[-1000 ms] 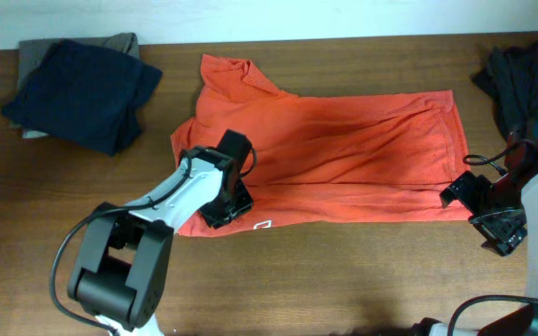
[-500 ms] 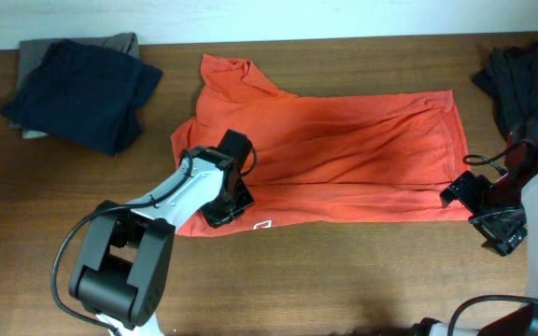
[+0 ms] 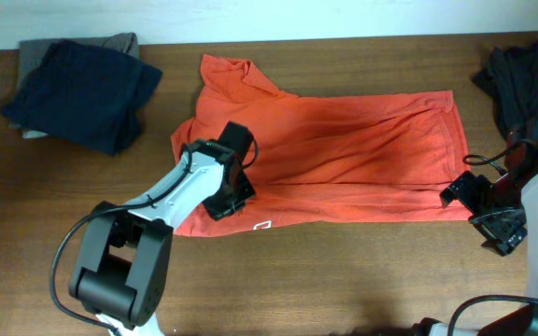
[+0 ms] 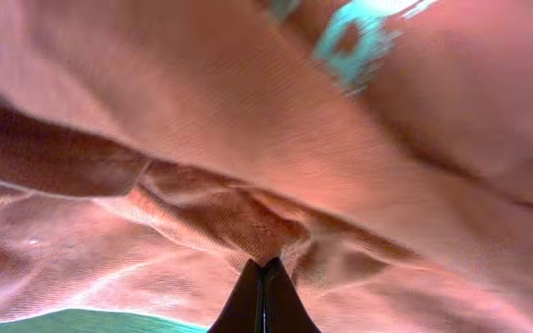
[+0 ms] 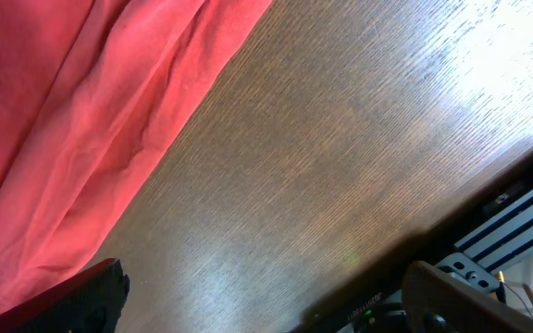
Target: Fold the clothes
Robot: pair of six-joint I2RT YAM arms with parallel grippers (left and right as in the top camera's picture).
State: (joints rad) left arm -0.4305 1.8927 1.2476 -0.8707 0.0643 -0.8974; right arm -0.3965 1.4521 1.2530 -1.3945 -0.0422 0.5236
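Centrally, the red-orange T-shirt (image 3: 344, 149) is lying spread across the wooden surface (image 3: 344, 280), with a small white logo (image 3: 261, 225) showing near the edge closest to the arms. The left pincer (image 3: 224, 194) is pressing down on the shirt's left part. In the wrist view its fingers (image 4: 248, 305) are meeting tip to tip, clamping a raised ridge of the cloth. The right pincer (image 3: 482, 215) is hovering at the shirt's near right corner with its fingers spread wide, holding nothing. A dark blue pile (image 3: 77, 84) is resting at the far left, and a dark heap (image 3: 521, 75) is lying at the far right.
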